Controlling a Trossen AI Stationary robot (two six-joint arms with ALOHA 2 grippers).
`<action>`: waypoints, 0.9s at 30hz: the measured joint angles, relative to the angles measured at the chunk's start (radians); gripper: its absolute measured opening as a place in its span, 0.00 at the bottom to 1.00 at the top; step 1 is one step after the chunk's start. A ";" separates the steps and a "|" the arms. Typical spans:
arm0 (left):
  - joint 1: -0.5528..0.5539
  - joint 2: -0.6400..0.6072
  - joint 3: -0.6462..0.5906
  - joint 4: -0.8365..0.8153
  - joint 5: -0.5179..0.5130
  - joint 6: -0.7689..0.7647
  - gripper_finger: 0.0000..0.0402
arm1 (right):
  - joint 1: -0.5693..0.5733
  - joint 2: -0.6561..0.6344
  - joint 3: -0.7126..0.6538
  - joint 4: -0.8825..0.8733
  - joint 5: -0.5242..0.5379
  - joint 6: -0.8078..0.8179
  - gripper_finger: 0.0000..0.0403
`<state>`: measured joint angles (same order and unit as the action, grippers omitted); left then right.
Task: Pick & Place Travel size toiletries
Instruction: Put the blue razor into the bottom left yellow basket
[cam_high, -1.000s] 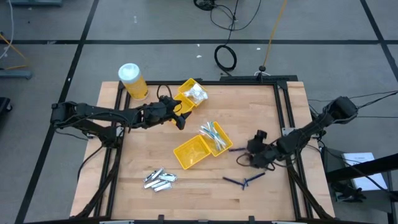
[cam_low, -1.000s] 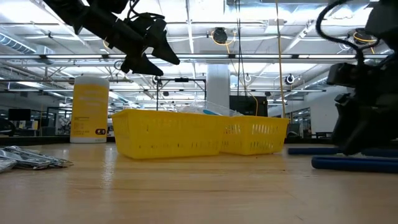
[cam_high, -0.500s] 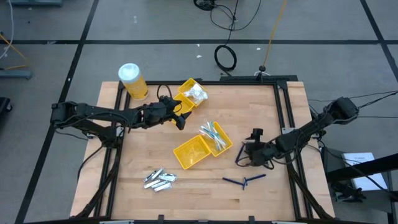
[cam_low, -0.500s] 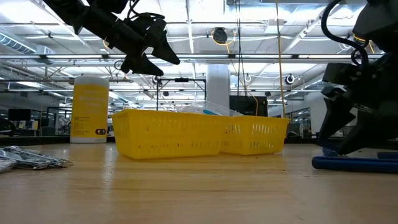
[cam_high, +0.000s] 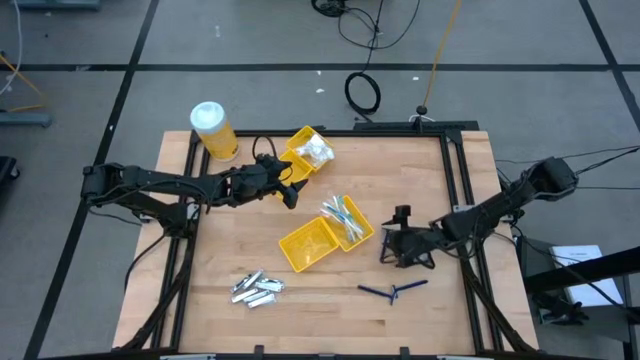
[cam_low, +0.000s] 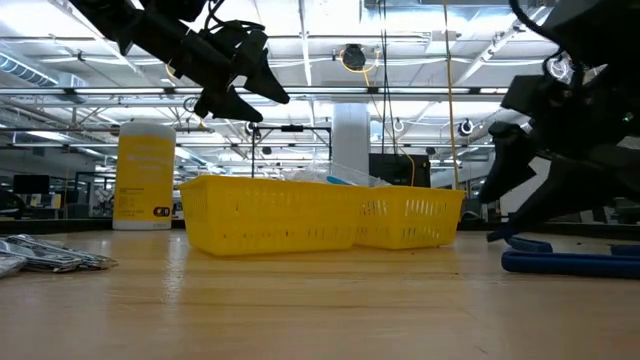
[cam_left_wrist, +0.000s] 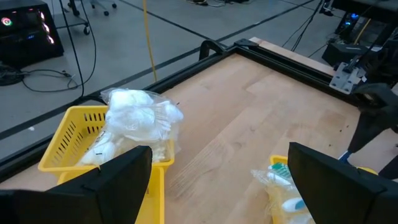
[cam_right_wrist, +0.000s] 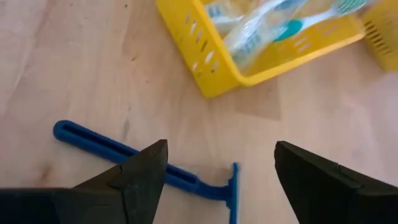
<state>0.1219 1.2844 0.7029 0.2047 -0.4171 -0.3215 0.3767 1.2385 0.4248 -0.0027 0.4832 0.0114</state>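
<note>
Leftward along the counter's right side the right claw (cam_high: 397, 247) has slid, fingers spread and empty, above a blue razor (cam_right_wrist: 152, 168). That razor's handle lies slantwise, head toward the counter's near edge. Nearer the front edge lie two more dark-blue razors (cam_high: 393, 290), crossed, and silver tubes (cam_high: 256, 288) at front left. Mid-counter, a yellow tray (cam_high: 350, 222) holds wrapped toothbrushes (cam_high: 342, 214). Farther back, the left claw (cam_high: 290, 186) hangs parted, empty, beside a tray of white packets (cam_high: 313, 150). No writing is legible.
</note>
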 joint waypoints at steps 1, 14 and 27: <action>0.000 0.000 0.000 0.000 0.000 0.000 0.91 | -0.014 0.000 0.000 -0.005 -0.029 0.007 0.69; 0.000 0.000 0.000 -0.001 0.000 0.004 0.91 | -0.077 -0.002 0.001 -0.077 -0.330 0.205 0.69; 0.000 0.000 0.000 -0.002 0.000 0.004 0.91 | -0.086 -0.007 0.000 -0.078 -0.024 0.514 0.69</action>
<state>0.1219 1.2846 0.7025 0.2030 -0.4171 -0.3177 0.2909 1.2316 0.4244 -0.0810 0.4594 0.5258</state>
